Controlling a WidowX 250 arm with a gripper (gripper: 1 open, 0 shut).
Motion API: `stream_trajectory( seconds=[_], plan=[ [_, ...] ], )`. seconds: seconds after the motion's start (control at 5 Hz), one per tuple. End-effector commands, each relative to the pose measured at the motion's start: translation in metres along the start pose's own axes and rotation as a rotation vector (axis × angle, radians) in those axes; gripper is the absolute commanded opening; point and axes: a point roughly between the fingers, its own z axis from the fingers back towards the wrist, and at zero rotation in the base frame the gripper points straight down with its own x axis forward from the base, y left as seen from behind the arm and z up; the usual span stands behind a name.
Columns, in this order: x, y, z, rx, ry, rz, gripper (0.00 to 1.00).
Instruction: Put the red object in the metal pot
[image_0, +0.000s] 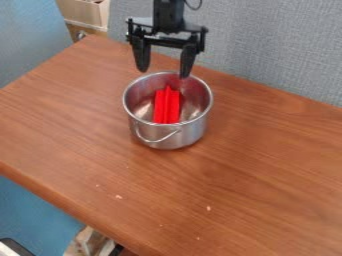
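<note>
The metal pot (168, 113) stands on the wooden table, its wire handle hanging at the near side. Inside it lies the red object (166, 103), leaning lengthwise across the bottom. My gripper (164, 68) hangs above the pot's far rim, pointing straight down, black fingers spread wide and open with nothing between them. It is clear of the red object.
The brown wooden table (80, 130) runs diagonally, with its near edge at the lower left and a blue floor beyond. A grey wall rises behind the pot. A beige box-like object (87, 12) sits at the top left past the table.
</note>
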Motion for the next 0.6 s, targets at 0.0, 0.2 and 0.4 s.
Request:
stream_trajectory(
  seconds=[0.0, 0.2, 0.4],
  plan=[
    [0.004, 0.009, 0.044, -0.026, -0.108, 0.009, 1.0],
    [0.004, 0.014, 0.051, -0.034, -0.116, 0.001, 1.0],
    [0.004, 0.019, 0.058, -0.042, -0.124, -0.008, 1.0]
  ],
)
